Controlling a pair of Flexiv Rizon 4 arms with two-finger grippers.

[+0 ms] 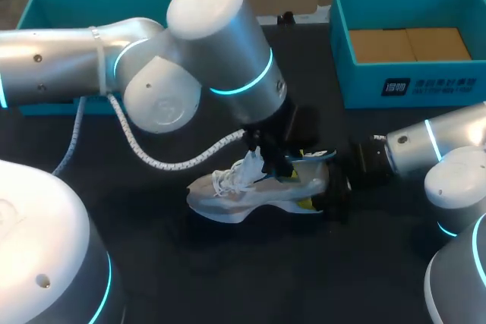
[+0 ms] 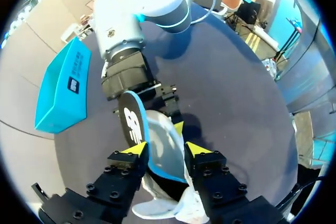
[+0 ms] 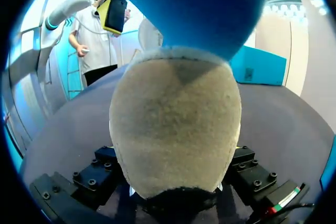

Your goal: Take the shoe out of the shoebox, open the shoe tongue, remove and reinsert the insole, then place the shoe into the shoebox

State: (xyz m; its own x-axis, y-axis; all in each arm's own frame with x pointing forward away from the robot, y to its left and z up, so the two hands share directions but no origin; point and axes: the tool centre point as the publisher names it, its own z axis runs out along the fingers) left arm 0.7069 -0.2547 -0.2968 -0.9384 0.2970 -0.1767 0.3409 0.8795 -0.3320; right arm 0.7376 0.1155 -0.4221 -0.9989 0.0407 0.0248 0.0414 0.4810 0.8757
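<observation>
While the shoe (image 1: 243,195) lies on the tabletop (image 1: 228,278), out of the shoebox (image 1: 410,85) | left gripper (image 2: 165,149) pinches the blue insole (image 2: 131,119) — partly inside the shoe | right gripper (image 1: 338,195) clamps the heel (image 3: 176,129) | remaining: seat insole, rebox shoe.

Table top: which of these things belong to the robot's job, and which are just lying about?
In the job: shoe gripped by the right tool, blue insole held in the left tool, teal shoebox.
Lying about: second teal box at far left, brown cardboard inside the shoebox.
</observation>
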